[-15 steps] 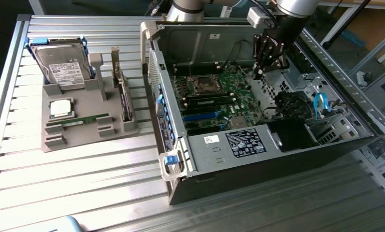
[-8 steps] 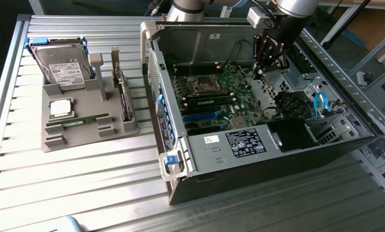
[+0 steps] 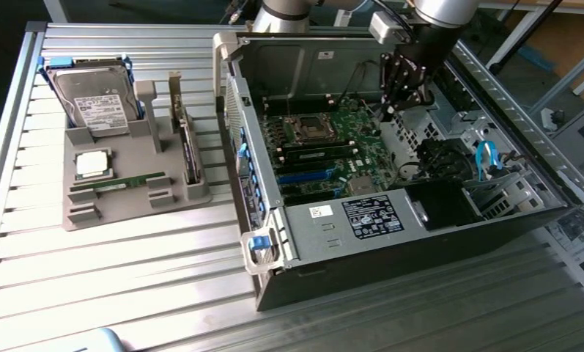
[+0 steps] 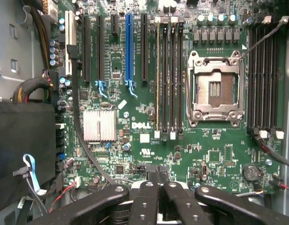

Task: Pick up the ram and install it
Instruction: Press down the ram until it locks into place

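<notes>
A: What do we read on the board [image 4: 149, 140]?
B: "DELL", white, at its centre. Our jaws are clenched, empty.
A: The ram [image 3: 127, 183]?
B: On the tabletop [image 3: 125, 279] tray [image 3: 125, 209], nine o'clock of the case [image 3: 390, 242].

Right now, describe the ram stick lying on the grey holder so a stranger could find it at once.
Start at the grey holder on the slatted table, at the exterior view's left of the open computer case. Along its near part lies the ram stick: long, narrow, green. The square silver CPU chip and labelled hard drive behind it are broader.
</notes>
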You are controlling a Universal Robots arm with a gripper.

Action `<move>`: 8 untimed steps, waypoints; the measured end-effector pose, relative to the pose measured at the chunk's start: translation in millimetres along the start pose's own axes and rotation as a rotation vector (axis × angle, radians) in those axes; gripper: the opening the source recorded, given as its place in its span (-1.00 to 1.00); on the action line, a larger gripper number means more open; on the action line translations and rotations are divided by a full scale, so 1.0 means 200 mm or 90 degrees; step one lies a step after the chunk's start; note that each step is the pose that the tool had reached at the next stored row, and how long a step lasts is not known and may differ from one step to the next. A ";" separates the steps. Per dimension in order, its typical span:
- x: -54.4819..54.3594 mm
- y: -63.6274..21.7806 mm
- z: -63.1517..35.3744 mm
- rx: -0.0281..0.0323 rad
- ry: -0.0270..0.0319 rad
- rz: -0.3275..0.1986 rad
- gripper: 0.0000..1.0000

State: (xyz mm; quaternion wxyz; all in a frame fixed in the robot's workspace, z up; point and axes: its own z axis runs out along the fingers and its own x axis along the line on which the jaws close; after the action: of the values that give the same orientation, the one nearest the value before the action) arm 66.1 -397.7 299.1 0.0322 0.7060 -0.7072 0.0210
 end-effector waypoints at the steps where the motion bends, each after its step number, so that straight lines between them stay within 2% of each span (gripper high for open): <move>1: 0.00 0.006 0.002 0.0000 -0.0001 0.000 -0.79; 8: 0.00 0.064 0.022 0.0000 0.0000 0.000 -0.79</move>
State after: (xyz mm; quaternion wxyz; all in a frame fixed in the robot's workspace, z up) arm 53.1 -397.7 294.9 0.0322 0.7060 -0.7072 0.0210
